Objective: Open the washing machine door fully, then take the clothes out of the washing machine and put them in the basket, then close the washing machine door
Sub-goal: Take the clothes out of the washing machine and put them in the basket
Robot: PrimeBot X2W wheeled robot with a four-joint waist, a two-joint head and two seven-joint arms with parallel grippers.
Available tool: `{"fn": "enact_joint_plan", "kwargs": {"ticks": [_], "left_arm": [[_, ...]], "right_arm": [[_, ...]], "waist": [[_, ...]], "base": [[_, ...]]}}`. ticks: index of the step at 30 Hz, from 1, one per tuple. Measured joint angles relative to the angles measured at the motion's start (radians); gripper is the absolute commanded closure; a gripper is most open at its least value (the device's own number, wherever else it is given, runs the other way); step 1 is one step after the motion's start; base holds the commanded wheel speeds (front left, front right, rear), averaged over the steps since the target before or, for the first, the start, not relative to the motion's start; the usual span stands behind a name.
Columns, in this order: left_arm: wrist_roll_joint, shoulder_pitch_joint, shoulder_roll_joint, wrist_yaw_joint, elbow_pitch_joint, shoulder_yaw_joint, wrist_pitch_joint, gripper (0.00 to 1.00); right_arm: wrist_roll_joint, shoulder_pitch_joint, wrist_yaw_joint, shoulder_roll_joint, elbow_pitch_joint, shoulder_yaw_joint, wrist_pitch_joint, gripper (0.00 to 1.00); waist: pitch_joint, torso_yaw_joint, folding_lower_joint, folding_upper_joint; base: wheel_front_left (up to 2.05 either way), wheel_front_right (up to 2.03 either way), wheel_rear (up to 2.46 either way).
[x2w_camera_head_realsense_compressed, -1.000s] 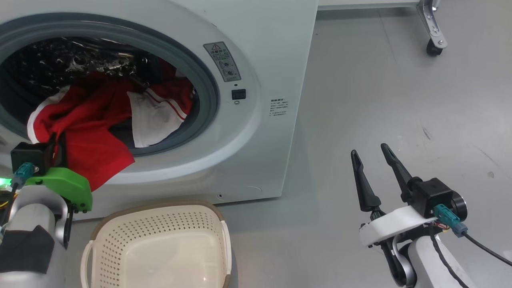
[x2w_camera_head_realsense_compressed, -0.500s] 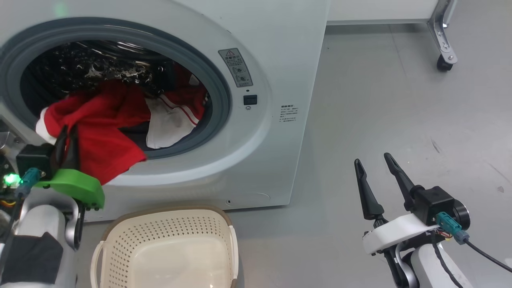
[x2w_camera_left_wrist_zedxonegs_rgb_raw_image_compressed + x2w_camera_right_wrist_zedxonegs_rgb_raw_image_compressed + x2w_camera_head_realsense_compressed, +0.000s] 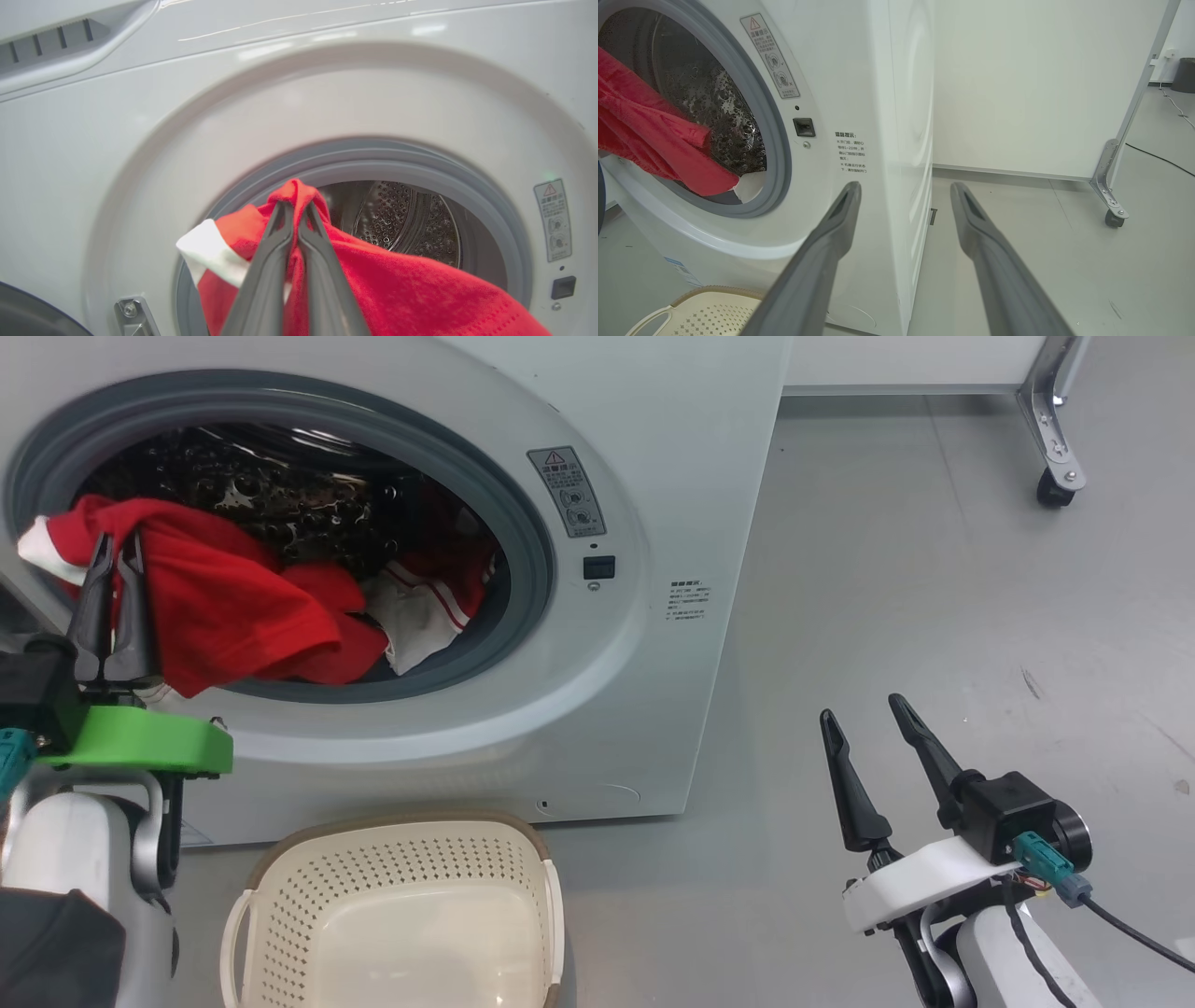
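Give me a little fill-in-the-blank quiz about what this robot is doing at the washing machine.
1. The left claw is shut on a ____ garment hanging from the washing machine.
2. The right claw is ____ and holds nothing.
3. The basket on the floor is ____.
Missing words: red; open; empty.

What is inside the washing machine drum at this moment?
A white-edged red garment, pinched by the left gripper and draped over the seal, plus a white-panelled red one deeper in. Whatever lies beneath them is covered.
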Motion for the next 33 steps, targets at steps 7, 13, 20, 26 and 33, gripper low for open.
{"fn": "enact_joint_plan", "kwargs": {"ticks": [7,13,20,26,33], "left_arm": [[0.020,0.029,-0.010,0.001,-0.116,0.012,-0.005,1.00],[0.021,0.104,-0.023,0.000,-0.122,0.003,-0.005,1.00],[0.022,0.193,-0.027,-0.016,-0.069,-0.021,-0.005,1.00],[0.028,0.230,-0.027,-0.024,-0.022,-0.040,-0.005,1.00],[0.038,0.234,-0.020,-0.033,0.019,-0.051,-0.002,1.00]], "right_arm": [[-0.018,0.000,0.008,0.000,0.001,-0.001,0.000,0.00],[-0.019,0.005,0.013,0.004,0.007,0.001,0.000,0.00],[-0.021,0.017,0.017,0.010,0.009,0.005,0.000,0.00],[-0.026,0.017,0.026,0.017,0.007,0.013,0.000,0.00],[-0.026,0.009,0.026,0.022,-0.005,0.017,0.000,0.00]], "waist": [[-0.005,0.003,0.0000,0.0000],[-0.010,0.000,0.0000,0.0000],[-0.001,-0.009,0.0000,0.0000],[0.032,-0.022,0.0000,0.0000],[0.083,-0.039,0.0000,0.0000]], "base": [[0.00,0.00,0.00],[0.00,0.00,0.00],[0.00,0.00,0.00],[0.00,0.00,0.00],[0.00,0.00,0.00]]}}
